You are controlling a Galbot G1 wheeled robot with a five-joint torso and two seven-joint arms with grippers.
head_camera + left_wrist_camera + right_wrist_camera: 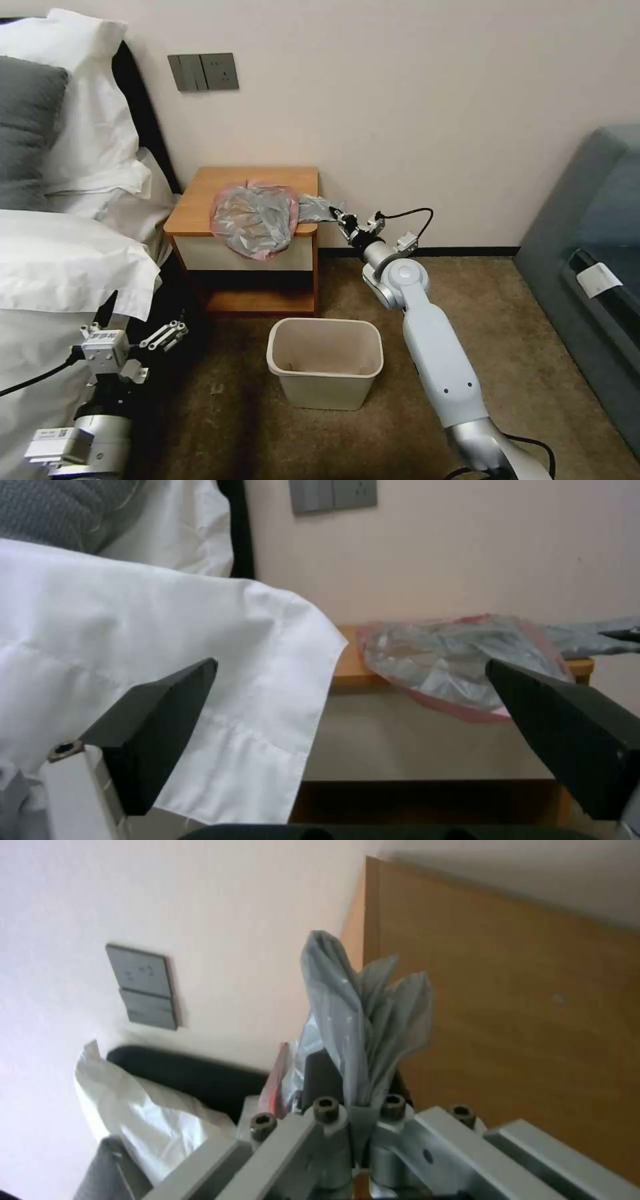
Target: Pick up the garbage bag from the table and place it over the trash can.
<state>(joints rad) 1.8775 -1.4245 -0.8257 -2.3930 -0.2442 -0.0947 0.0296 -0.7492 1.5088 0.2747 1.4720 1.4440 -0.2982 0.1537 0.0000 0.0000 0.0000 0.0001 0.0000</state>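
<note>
My right gripper (pixel 342 218) has its jaws clamped on the garbage bag (pixel 257 217), draped over the counter (pixel 200 200) edge; left gripper (pixel 168 335), jaws apart, sits near the bed (pixel 60 267).

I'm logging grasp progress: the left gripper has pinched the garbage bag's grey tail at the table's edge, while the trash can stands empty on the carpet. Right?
Not quite: the right gripper pinches the garbage bag tail at the table edge, as the head view shows. The trash can does stand empty on the carpet.
</note>
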